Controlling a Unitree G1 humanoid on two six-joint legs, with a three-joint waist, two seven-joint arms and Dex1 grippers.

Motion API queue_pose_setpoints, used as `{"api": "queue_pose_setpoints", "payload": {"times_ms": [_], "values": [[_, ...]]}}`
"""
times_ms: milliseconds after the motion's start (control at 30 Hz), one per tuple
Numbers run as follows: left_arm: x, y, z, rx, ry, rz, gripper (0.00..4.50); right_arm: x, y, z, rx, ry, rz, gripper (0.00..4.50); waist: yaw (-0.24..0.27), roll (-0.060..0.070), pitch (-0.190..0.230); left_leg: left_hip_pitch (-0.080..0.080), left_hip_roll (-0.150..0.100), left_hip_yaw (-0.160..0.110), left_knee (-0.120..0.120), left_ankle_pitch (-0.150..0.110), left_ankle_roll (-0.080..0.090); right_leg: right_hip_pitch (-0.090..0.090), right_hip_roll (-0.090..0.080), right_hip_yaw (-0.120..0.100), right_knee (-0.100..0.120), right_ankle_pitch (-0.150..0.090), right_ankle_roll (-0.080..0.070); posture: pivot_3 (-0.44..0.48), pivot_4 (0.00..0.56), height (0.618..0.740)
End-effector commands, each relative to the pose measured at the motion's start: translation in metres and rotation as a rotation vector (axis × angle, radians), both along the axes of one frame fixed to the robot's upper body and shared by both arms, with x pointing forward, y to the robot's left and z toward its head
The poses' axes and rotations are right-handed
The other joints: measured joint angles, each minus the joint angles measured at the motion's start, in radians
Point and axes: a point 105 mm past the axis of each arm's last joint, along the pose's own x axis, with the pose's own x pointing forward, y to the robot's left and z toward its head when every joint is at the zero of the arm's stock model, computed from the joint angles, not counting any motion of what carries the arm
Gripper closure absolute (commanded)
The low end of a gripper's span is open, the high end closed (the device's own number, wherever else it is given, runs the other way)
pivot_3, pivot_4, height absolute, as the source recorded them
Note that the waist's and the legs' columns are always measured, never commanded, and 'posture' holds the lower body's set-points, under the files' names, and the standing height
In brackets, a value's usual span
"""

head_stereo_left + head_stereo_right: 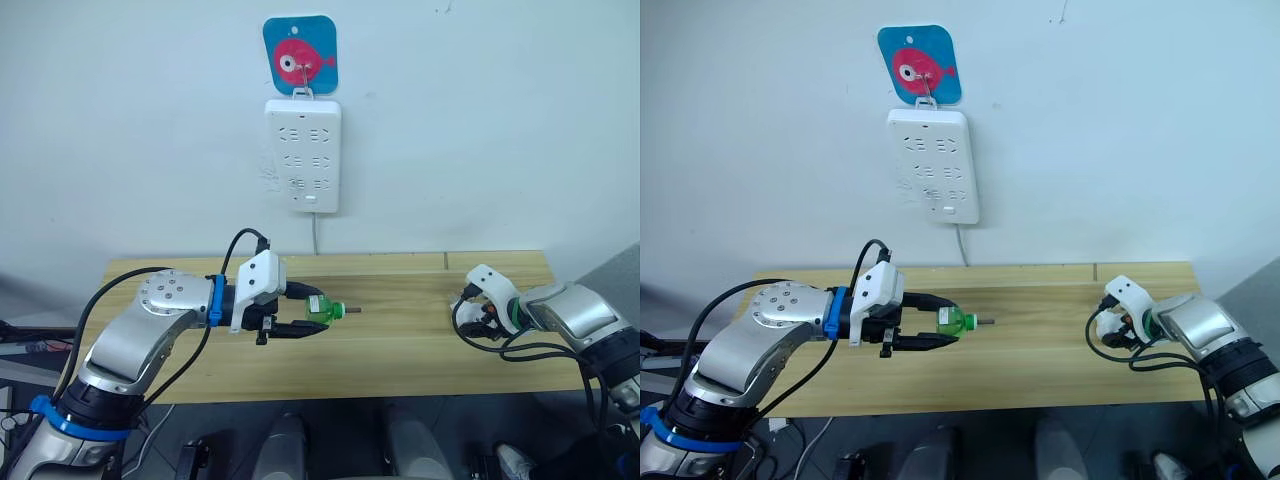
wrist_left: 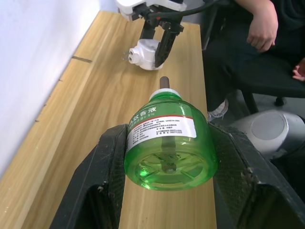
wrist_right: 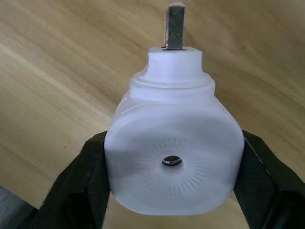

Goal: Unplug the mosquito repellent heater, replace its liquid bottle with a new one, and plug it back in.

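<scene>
The mosquito repellent heater (image 3: 171, 157) was already unplugged from the power strip (image 1: 303, 154) on the wall. The right gripper (image 3: 171, 191) was open around it at the right end of the table (image 1: 400, 340). The left gripper (image 2: 167, 167) was closed on a green liquid bottle (image 2: 167, 143), its wick pointing at the heater, well apart. I judged that joining them and plugging in were still left.

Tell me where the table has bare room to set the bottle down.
The widest bare stretch of the wooden table lies between the green bottle in the left gripper and the heater at the right gripper. The back strip under the power strip is bare too. The right end, around the right gripper's cables, is crowded.
</scene>
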Motion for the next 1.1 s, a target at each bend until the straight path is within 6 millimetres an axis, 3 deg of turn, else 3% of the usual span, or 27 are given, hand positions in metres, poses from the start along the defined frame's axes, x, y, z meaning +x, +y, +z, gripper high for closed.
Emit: {"api": "queue_pose_setpoints", "payload": {"times_ms": [33, 200, 300, 367, 500, 600, 667, 733, 900, 1100], "values": [[-0.003, -0.006, 0.005, -0.005, -0.045, -0.034, 2.25, 0.008, -0.001, 0.013, -0.003, -0.039, 0.013, 0.00, -0.001, 0.000, 0.000, 0.000, 0.000, 0.000, 0.000, 0.000, 0.000, 0.000, 0.000, 0.000, 0.000, 0.000, 0.000, -0.038, 0.230, 0.740], [0.003, -0.003, 0.005, -0.021, -0.053, 0.000, 2.25, 0.012, -0.006, 0.040, 0.047, -0.108, -0.041, 0.00, -0.002, 0.000, 0.000, 0.000, 0.000, 0.000, 0.000, 0.000, 0.000, 0.000, 0.000, 0.000, 0.000, 0.000, 0.000, -0.053, 0.229, 0.740], [0.012, -0.004, 0.008, -0.070, -0.092, 0.048, 2.25, 0.014, -0.005, 0.080, 0.138, -0.226, -0.075, 0.00, -0.001, 0.001, 0.001, 0.000, 0.000, 0.000, 0.000, 0.000, 0.000, 0.000, 0.000, 0.000, 0.000, 0.000, 0.000, -0.062, 0.229, 0.740], [0.017, -0.007, 0.010, -0.117, -0.103, 0.079, 2.25, 0.007, 0.009, 0.102, 0.263, -0.270, -0.069, 0.00, 0.000, 0.001, 0.001, 0.000, 0.000, 0.000, 0.000, 0.000, 0.000, 0.000, 0.000, 0.000, 0.001, 0.000, 0.000, -0.071, 0.229, 0.740], [0.033, -0.020, 0.026, -0.279, -0.225, 0.189, 2.25, -0.019, 0.059, 0.144, 0.724, -0.341, -0.053, 0.00, -0.001, 0.001, 0.001, 0.000, 0.001, -0.001, 0.000, 0.000, 0.000, 0.001, 0.000, -0.001, 0.001, 0.000, 0.000, -0.095, 0.226, 0.740], [0.043, -0.027, 0.038, -0.378, -0.291, 0.264, 2.25, -0.039, 0.086, 0.166, 1.019, -0.501, -0.017, 0.00, -0.002, 0.001, 0.001, 0.000, 0.001, -0.001, 0.001, 0.000, 0.000, 0.001, 0.000, -0.001, 0.002, 0.000, 0.000, -0.103, 0.222, 0.740], [0.046, -0.029, 0.042, -0.410, -0.300, 0.286, 2.25, -0.048, 0.095, 0.170, 1.097, -0.529, -0.020, 0.00, -0.004, 0.001, 0.001, 0.000, 0.000, -0.002, 0.001, 0.000, 0.000, 0.000, 0.000, -0.001, 0.003, 0.000, 0.000, -0.104, 0.221, 0.740], [0.048, -0.033, 0.046, -0.437, -0.327, 0.303, 2.25, -0.056, 0.110, 0.165, 1.253, -0.439, -0.030, 0.00, -0.007, 0.001, 0.001, 0.000, -0.001, 0.000, 0.002, 0.000, 0.000, 0.000, -0.002, 0.000, 0.004, 0.000, 0.000, -0.107, 0.218, 0.740], [0.049, -0.047, 0.061, -0.525, -0.374, 0.306, 2.25, -0.056, 0.152, 0.169, 1.431, -0.364, -0.058, 0.00, -0.027, 0.002, 0.000, 0.002, 0.000, 0.000, 0.002, 0.000, 0.000, 0.000, -0.001, 0.000, 0.008, 0.000, 0.000, -0.108, 0.212, 0.740], [0.043, -0.052, 0.064, -0.543, -0.357, 0.264, 2.25, -0.043, 0.162, 0.171, 1.491, -0.342, -0.142, 0.00, -0.041, 0.002, 0.000, 0.002, 0.000, 0.000, 0.001, 0.000, -0.001, -0.002, 0.000, 0.001, 0.009, 0.000, 0.000, -0.103, 0.203, 0.740]]}}
